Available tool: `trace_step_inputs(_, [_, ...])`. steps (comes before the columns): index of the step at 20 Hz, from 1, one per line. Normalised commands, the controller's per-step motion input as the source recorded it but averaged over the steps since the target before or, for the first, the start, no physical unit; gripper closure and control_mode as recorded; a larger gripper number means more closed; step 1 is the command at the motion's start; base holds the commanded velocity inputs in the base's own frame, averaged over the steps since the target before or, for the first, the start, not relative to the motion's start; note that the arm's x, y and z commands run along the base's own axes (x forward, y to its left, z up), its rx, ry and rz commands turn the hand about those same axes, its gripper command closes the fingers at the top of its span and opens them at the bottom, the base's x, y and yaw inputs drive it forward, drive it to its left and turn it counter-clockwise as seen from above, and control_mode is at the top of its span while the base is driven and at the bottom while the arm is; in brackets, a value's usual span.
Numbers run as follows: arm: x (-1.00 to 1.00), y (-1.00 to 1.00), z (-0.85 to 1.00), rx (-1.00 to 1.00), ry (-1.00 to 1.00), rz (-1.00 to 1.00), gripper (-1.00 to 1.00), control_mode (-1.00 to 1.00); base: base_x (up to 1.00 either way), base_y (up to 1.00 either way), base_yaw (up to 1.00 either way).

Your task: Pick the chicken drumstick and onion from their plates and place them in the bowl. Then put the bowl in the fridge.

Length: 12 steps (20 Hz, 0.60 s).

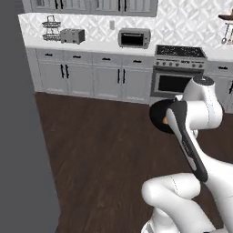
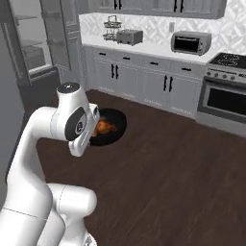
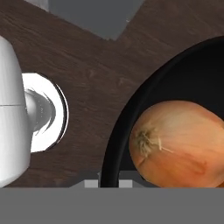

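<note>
The glossy black bowl (image 3: 114,140) hangs in the air over the dark wood floor, with my gripper (image 3: 108,183) shut on its near rim. The onion (image 3: 179,140), tan-orange with a dry root tuft, lies inside it. From the right base view the bowl (image 2: 115,124) shows past my forearm with the orange-brown chicken drumstick (image 2: 104,128) in it. In the left base view the bowl (image 1: 158,113) peeks out behind my arm. The fridge (image 2: 32,45) stands open at the far left, its glass shelves showing. The plates are out of view.
Grey cabinets (image 1: 93,77) run along the back wall, with a toaster (image 1: 73,35), a toaster oven (image 1: 134,38) and a stove (image 1: 177,68). A tall grey panel (image 1: 22,136) stands close on the left. Open wood floor (image 2: 182,168) lies between me and the cabinets.
</note>
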Motion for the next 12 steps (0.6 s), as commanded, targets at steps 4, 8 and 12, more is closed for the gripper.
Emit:
trace_step_inputs(4, [0.0, 0.0, 0.0, 0.0, 0.0, 0.0, 1.0, 1.0, 0.82, -0.43, 0.7])
trace_step_inputs(8, [0.0, 0.0, 0.0, 0.0, 0.0, 0.0, 1.0, 1.0, 0.95, -0.57, 0.59])
trace_step_inputs(12, [0.0, 0.0, 0.0, 0.0, 0.0, 0.0, 1.0, 1.0, 1.0, -0.63, 0.39])
